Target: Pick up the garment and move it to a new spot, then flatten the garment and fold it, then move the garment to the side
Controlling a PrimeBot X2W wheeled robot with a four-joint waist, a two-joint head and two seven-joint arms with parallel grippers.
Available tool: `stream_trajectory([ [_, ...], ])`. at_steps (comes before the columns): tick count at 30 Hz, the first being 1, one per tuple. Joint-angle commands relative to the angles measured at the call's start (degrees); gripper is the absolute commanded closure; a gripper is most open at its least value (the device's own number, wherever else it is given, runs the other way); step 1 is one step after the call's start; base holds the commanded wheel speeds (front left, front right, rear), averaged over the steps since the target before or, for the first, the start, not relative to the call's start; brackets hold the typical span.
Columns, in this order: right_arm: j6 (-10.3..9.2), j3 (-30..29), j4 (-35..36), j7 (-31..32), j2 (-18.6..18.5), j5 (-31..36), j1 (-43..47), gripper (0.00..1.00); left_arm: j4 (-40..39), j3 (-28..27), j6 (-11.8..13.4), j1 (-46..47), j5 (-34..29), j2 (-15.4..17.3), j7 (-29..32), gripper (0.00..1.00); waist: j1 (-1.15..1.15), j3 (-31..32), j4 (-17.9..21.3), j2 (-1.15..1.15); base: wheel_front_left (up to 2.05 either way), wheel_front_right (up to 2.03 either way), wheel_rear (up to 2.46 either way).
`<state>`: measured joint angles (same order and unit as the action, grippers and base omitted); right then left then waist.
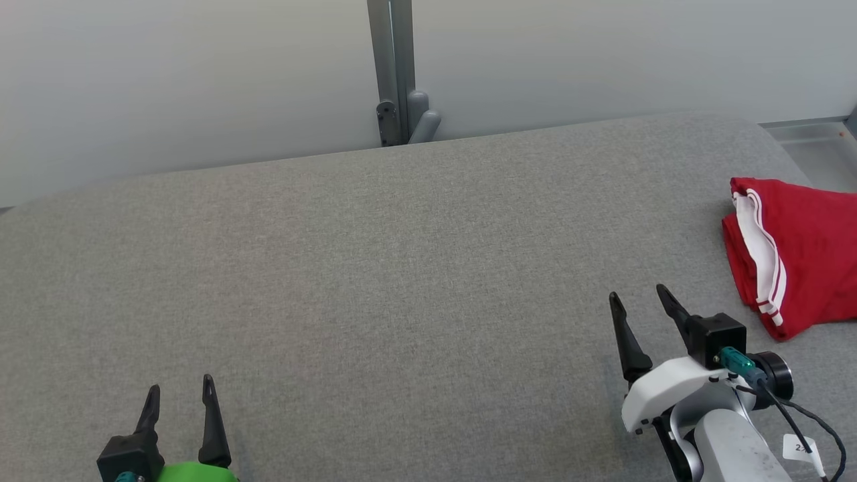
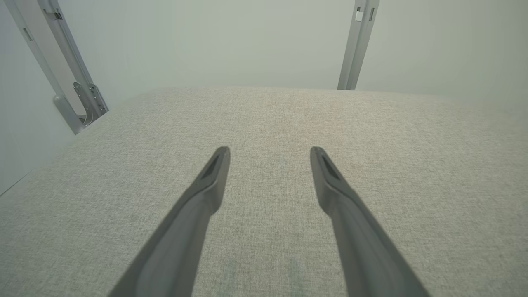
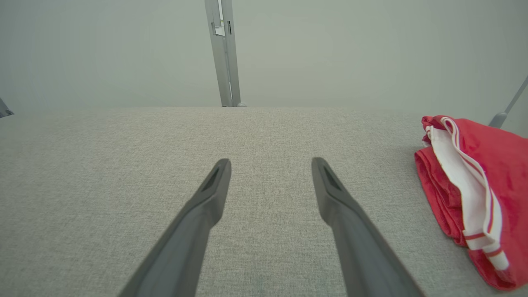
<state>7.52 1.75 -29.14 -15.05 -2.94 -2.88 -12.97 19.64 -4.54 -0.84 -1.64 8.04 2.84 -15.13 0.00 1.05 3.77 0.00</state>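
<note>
A red garment (image 1: pixel 807 258) with a white, red-striped band lies folded at the right edge of the grey fabric table (image 1: pixel 375 268); it also appears at the right of the right wrist view as the garment (image 3: pixel 491 194). My right gripper (image 1: pixel 639 300) stands open to the left of it, apart from the cloth, nothing between its fingers (image 3: pixel 210 194). My left gripper (image 1: pixel 181 390) is open at the lower left over bare table, far from the garment; its fingers (image 2: pixel 212 177) hold nothing.
A grey metal post (image 1: pixel 395 73) with a bracket rises behind the table's far edge against a pale wall. A pale ledge (image 1: pixel 813 147) lies beyond the table's right corner. Another slanted metal frame (image 2: pixel 70 74) stands at the table's left end.
</note>
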Motion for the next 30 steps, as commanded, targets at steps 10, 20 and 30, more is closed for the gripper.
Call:
stream_trajectory([
  [10,-0.08,-0.3,1.0,-0.1,-0.1,0.0,1.5,0.00,0.1,0.8,-1.0,-0.7,0.6,0.2,0.1,0.00,0.00,0.4,-0.3,0.00,0.00,0.00,0.00],
  [20,-0.08,-0.6,0.4,-0.1,-0.1,-0.4,1.5,0.00,0.2,1.5,-1.5,-1.0,1.1,0.2,0.1,0.00,0.00,0.1,-0.6,0.00,0.00,0.00,0.00],
  [30,-0.08,0.0,-0.3,-0.1,0.0,-0.9,0.7,0.00,-0.2,2.0,-1.4,-0.9,1.7,0.2,0.1,0.00,0.00,-0.4,-1.8,0.00,0.00,0.00,0.00],
])
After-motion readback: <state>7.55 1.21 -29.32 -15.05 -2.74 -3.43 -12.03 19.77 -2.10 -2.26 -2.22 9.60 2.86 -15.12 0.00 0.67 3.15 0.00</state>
